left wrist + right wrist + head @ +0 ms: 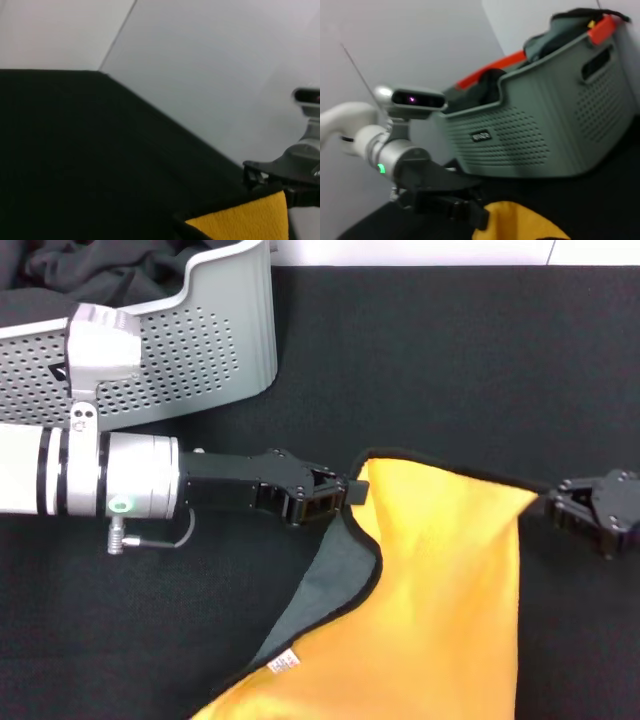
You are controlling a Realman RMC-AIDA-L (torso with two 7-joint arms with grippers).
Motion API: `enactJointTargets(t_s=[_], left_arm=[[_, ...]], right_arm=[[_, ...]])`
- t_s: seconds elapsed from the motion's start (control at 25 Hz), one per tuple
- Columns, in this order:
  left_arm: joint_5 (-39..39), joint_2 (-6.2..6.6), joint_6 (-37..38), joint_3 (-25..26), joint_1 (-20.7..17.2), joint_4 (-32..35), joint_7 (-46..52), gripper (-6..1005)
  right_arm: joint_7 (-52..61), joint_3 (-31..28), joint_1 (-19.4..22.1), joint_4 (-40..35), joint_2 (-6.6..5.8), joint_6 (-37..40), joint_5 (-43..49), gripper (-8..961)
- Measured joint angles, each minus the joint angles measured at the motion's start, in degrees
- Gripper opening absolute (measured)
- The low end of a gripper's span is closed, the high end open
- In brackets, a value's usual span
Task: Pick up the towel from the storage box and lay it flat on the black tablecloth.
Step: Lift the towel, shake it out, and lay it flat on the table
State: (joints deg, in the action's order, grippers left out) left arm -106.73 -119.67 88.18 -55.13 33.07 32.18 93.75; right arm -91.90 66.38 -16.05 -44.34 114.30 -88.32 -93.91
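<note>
Above the black tablecloth (pixel 450 360), the towel (pixel 440 580) is already out of the storage box (pixel 190 360) and is stretched between the two arms. The left gripper (pixel 335 492) pinches one upper corner, with its fingers pressed together on the dark edging. The right gripper (pixel 575 505) holds the other upper corner in the same way, at the right side of the table. The yellow side faces up, and one side is folded over so that the grey reverse (pixel 325 595) shows near the left gripper. The lower part of the towel runs out of the head view, so I cannot tell how much of it lies on the tablecloth.

I judge that the picking part is done. What is left is to lower the cloth, to remove the fold, and to release both corners.

The storage box stands at the far left of the table. It still contains dark cloth (pixel 110 275), and the right wrist view shows also something orange-red (pixel 602 27) at its rim.
</note>
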Motion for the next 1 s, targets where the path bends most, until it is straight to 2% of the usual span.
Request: enactJointTargets(t_s=[0.44, 0.72, 1.0], left_arm=[[-7.8, 0.31, -6.0, -0.2, 2.8, 2.6, -0.1, 20], [-11.2, 0.06, -6.8, -0.7, 3.4, 8.4, 0.1, 21], [-13.1, -0.01, -6.8, -3.2, 3.7, 11.1, 0.1, 22]], right_arm=[[0.4, 0.2, -7.6, 5.6, 0.46, 10.3, 5.4, 52], [0.5, 0.3, -9.0, 6.5, 0.88, 15.3, 7.8, 53], [0.7, 0.3, -9.5, 6.5, 0.94, 17.7, 8.3, 54]])
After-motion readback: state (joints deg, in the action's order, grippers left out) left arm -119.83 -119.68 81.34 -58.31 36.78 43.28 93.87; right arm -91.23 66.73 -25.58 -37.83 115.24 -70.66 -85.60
